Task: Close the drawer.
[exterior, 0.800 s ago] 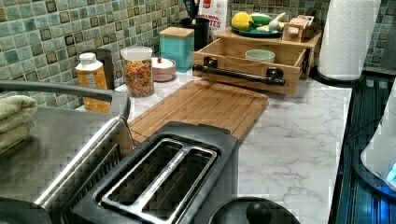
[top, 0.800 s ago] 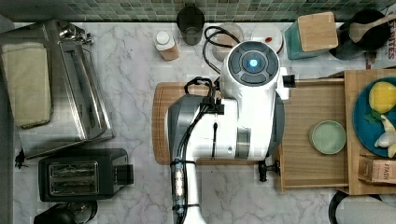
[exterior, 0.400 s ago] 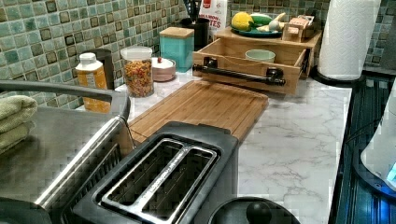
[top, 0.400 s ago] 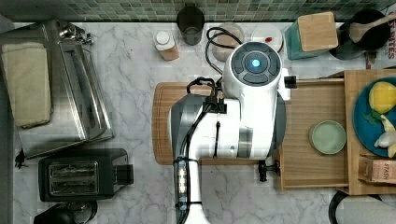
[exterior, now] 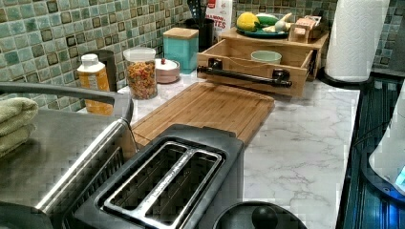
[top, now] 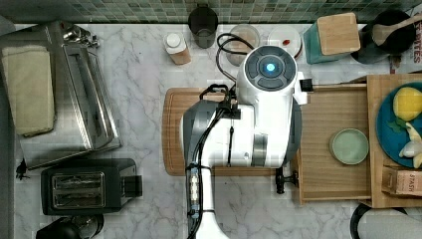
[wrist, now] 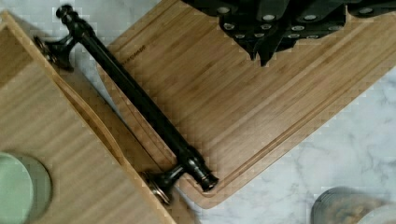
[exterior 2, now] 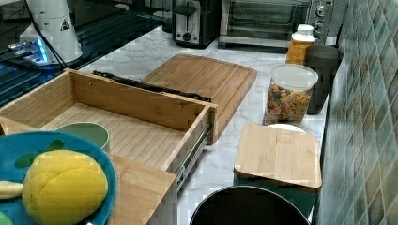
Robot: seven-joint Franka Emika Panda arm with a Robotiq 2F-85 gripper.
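Observation:
The drawer (top: 328,179) stands pulled out from under the thicker wooden top, with a pale green bowl (top: 349,146) inside it. Its light-wood front (exterior: 248,85) carries the long black bar handle (exterior: 243,75), which also appears in the right view (exterior 2: 150,86) and in the wrist view (wrist: 140,100). My gripper (wrist: 262,55) hangs shut over the bamboo cutting board (wrist: 261,121), apart from the handle and holding nothing. In the top view my white arm (top: 263,124) covers the drawer's front and most of the handle, leaving one black post (top: 283,181) showing.
The cutting board (exterior: 205,107) lies right against the drawer's front. A toaster (top: 82,186) and a steel oven (top: 54,99) stand at the top view's left. A pasta jar (exterior 2: 287,96), a bottle (exterior 2: 300,44) and a teal canister with a wooden lid (exterior 2: 277,157) line the tiled wall.
My arm has shifted only slightly in the top view. The drawer stands just as far out as before.

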